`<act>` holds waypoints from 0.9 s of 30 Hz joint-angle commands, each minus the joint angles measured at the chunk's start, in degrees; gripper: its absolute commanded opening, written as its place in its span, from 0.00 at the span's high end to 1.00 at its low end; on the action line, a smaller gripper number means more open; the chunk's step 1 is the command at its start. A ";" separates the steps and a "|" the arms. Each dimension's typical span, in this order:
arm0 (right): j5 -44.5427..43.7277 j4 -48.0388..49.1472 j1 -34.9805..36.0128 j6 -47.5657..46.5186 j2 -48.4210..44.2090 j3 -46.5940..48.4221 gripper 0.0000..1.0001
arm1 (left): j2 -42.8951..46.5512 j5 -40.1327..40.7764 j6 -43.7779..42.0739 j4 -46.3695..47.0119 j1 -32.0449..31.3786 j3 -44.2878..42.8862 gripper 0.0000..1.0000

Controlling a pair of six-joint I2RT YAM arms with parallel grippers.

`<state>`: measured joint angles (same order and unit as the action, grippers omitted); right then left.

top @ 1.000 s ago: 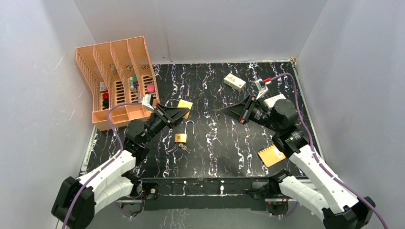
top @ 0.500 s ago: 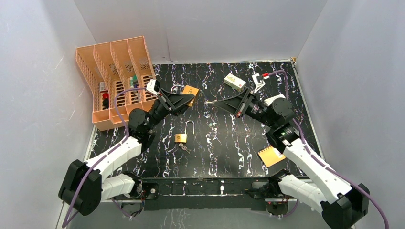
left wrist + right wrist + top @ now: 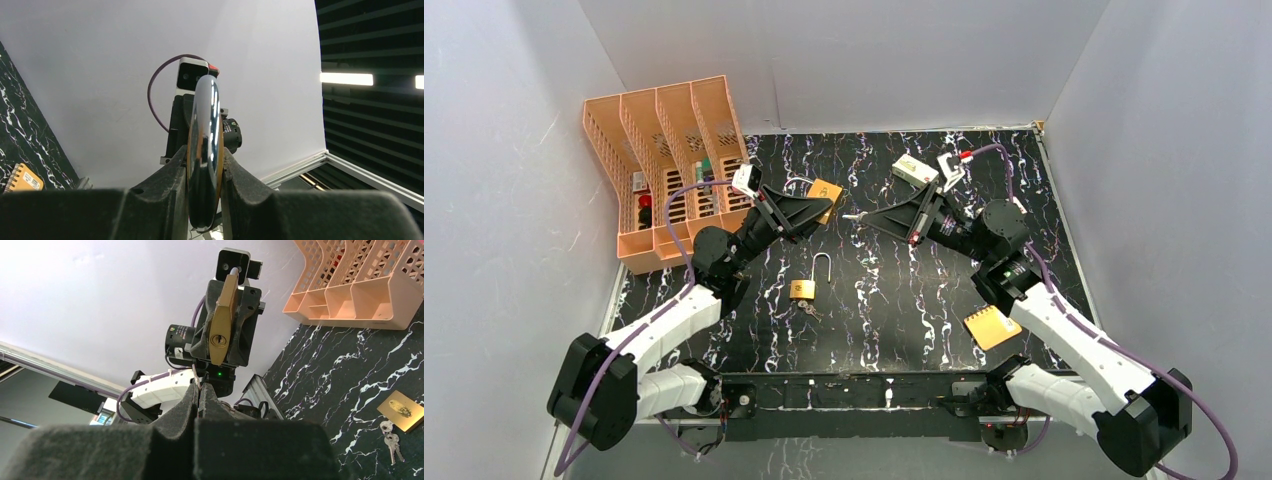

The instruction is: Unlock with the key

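**Right end effector (image 3: 867,217) closed on key (image 3: 196,376); left end effector (image 3: 807,213) clamped on padlock (image 3: 220,322)**

Both arms are raised above the table (image 3: 904,300), with their tips facing each other and apart. The key blade protrudes from the closed right fingertips, near the padlock but not touching it. The left fingers grip the brass padlock by its flat faces, keyhole end toward the right arm. A second padlock (image 3: 803,289) lies on the table with a key bunch (image 3: 809,309) just beside it.

Silver key (image 3: 852,216), brass padlock (image 3: 220,325)
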<state>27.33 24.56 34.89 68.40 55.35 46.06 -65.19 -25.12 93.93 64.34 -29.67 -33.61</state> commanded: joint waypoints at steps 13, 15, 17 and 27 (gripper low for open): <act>-5.68 2.02 3.63 1.24 2.47 4.37 1.00 | 4.19 -1.32 -0.50 6.94 0.23 -2.94 1.00; -6.47 1.57 3.90 1.22 2.40 4.54 1.00 | 4.32 -1.40 -0.58 6.81 0.23 -2.86 1.00; -7.41 0.99 3.96 1.08 2.18 4.61 1.00 | 4.53 -1.46 -0.72 6.64 0.21 -2.79 1.00; -7.78 -0.65 4.51 1.06 2.10 4.74 1.00 | 5.16 -2.25 -1.44 5.85 0.19 -3.03 1.00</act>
<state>20.67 22.39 38.81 69.10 58.22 47.57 -63.20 -26.70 92.86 64.25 -29.67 -33.61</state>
